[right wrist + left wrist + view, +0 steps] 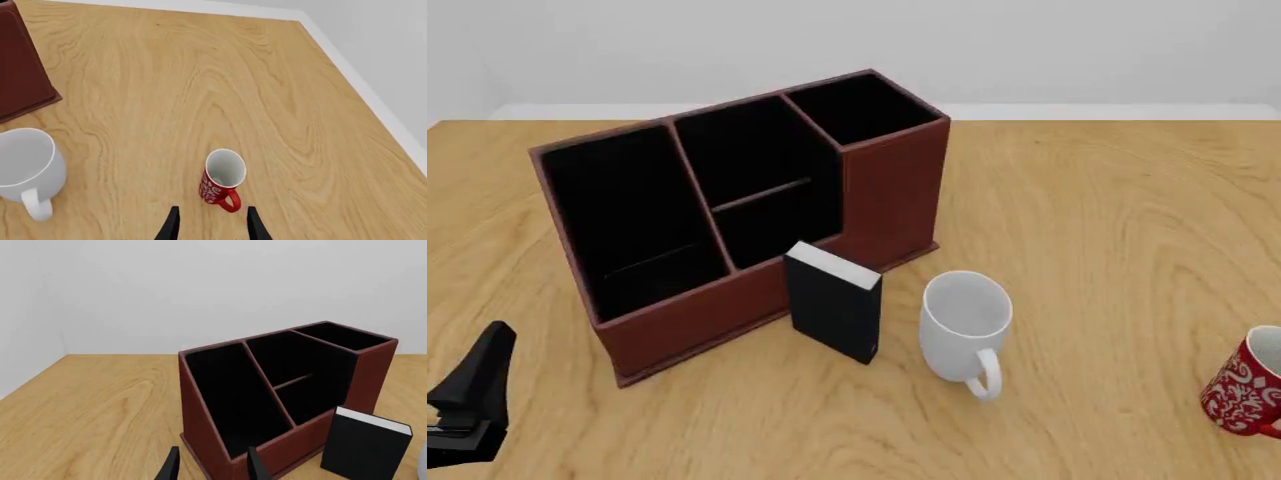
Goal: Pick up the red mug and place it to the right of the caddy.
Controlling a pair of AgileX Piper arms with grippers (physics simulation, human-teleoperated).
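While our right gripper (211, 225) hangs with its jaws apart and empty, the red mug (221, 186) stands upright just ahead of the fingertips, its handle turned toward them. Bare wooden table (200, 90) spreads beyond it to the white wall. The mug is red with white ornament and a white inside. Well off to one side stand the white mug (27, 165) and the caddy (741, 215). Our left gripper (211, 467), jaws parted, faces the caddy and a black box (363, 445).
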